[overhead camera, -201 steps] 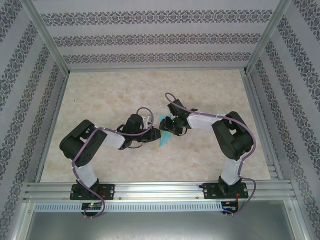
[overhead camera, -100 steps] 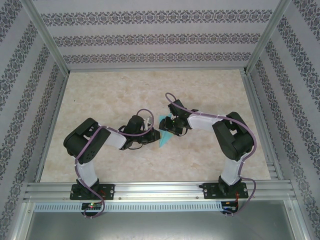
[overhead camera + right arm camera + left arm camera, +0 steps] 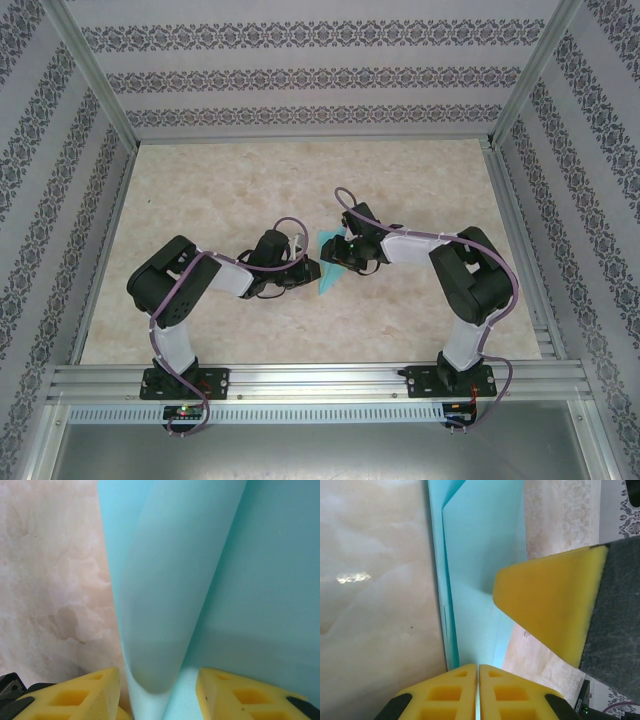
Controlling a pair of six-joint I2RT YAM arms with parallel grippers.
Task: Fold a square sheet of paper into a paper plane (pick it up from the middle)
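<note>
The turquoise sheet of paper [image 3: 326, 281] is folded into a long narrow wedge and sits at mid-table between the two arms. My left gripper [image 3: 312, 271] is shut on it from the left. In the left wrist view the yellow fingers [image 3: 451, 690] pinch a thin edge of the paper [image 3: 480, 555], whose folded layers run away from the jaws. My right gripper [image 3: 337, 258] meets the paper from the right and stands open. Its yellow pads [image 3: 85, 695] are apart, with a curled fold of the paper [image 3: 165, 605] rising between them and a gap on each side.
One yellow pad of the right gripper [image 3: 550, 610] hangs over the paper's right edge in the left wrist view. A marbled beige tabletop [image 3: 230, 180] spreads around the arms. Patterned walls and an aluminium frame [image 3: 90, 90] fence it in.
The left arm's elbow has shifted slightly right. The right wrist has edged a little to the right. The paper stays in about the same place.
</note>
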